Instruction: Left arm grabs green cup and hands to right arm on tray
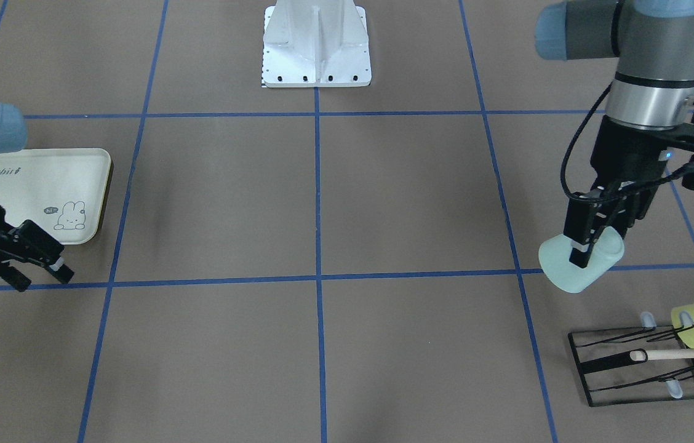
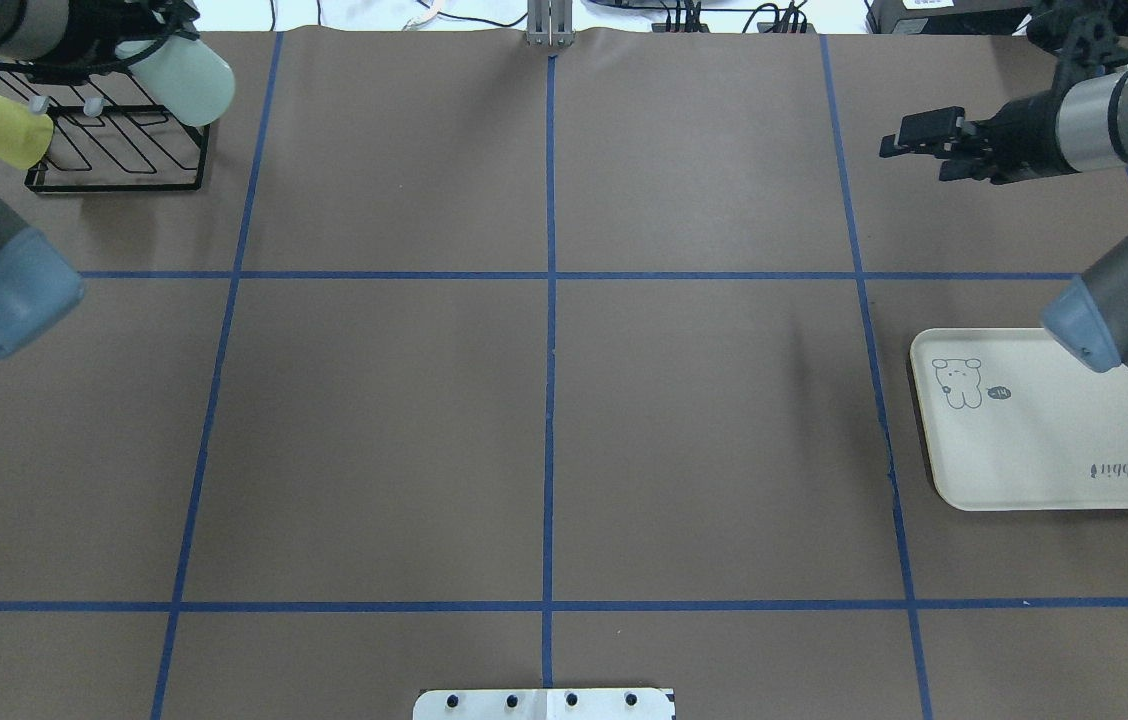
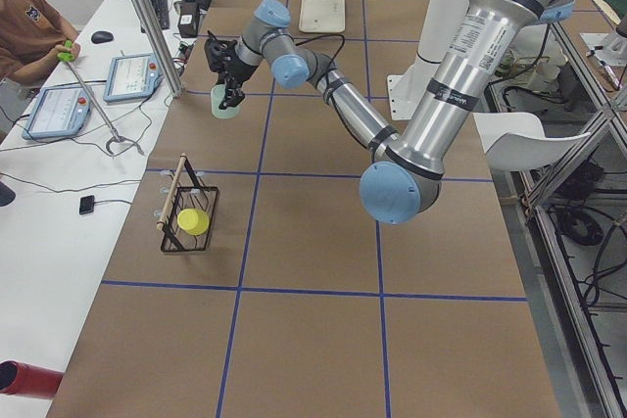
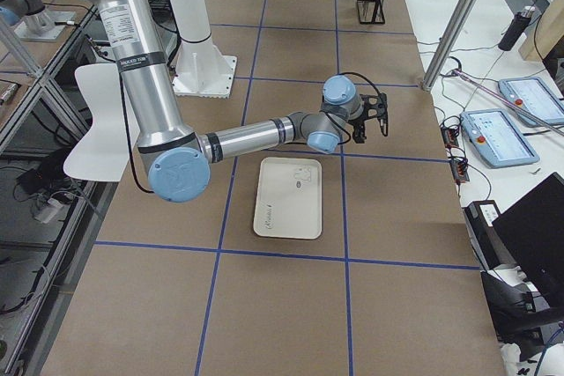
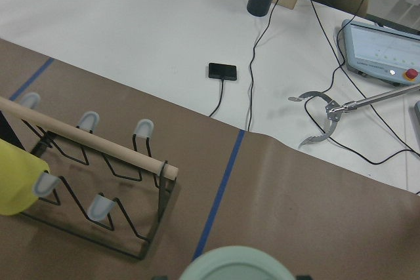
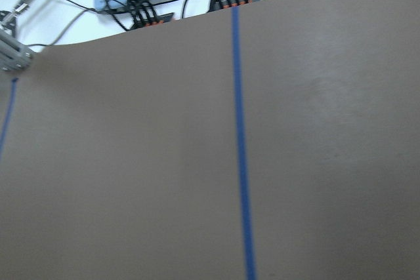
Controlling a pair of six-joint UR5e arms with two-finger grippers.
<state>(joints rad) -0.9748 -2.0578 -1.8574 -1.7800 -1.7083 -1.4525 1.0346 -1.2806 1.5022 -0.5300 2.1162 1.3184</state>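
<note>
Robotics lab. Wide table (image 2: 374,430) papered in brown, gridded with blue tape lines (image 2: 549,400); white metal pedestal (image 1: 316,46) bolted down at twelve o'clock in the front-facing view, bearing silver-grey tubular left arm (image 3: 441,95) and right arm (image 4: 141,68). Aluminium frame posts (image 4: 458,19) alongside. At two o'clock in the left wrist view, grey teach pendant (image 5: 384,47) with red stop button (image 5: 411,73) on white bench (image 5: 164,24), black cables (image 5: 252,83) trailing. Seated person (image 3: 29,31) at ten o'clock in the left-end view.

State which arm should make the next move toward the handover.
Left. The left claw grips the green cup clear of the cup rack; the right claw hangs open and empty by the tray, across the table.
</note>
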